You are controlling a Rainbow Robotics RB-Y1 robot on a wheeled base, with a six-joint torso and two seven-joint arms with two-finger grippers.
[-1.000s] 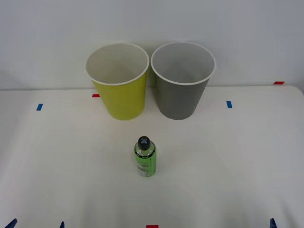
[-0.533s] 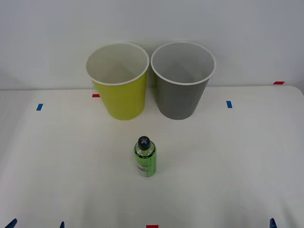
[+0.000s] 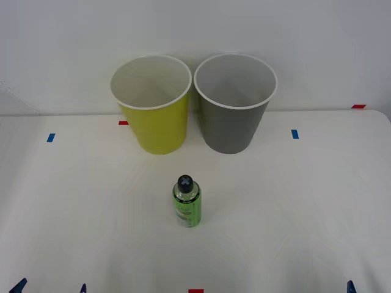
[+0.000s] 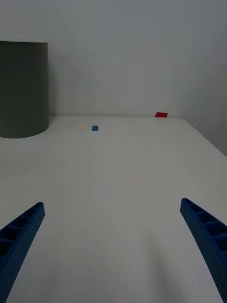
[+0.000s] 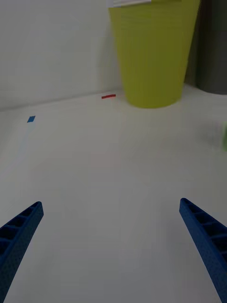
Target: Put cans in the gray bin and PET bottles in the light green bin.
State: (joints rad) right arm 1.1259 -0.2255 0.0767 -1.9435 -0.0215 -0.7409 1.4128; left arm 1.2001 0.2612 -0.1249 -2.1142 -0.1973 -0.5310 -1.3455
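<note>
Centrally on the white tabletop (image 3: 293, 207), front view: green PET bottle (image 3: 187, 203) upright; light green bin (image 3: 153, 105) and gray bin (image 3: 233, 104) side by side at the far edge. Right wrist view: right gripper (image 4: 113, 246) spread wide, empty. Left wrist view: left gripper (image 5: 111, 246) likewise wide, empty.

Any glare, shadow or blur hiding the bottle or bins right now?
Front view: even light, faint shadows, bottle and both bins sharp. Left wrist view: green bin clear, only a blurred green smear at the frame edge where the bottle would be. Right wrist view: gray bin dim but readable.
</note>
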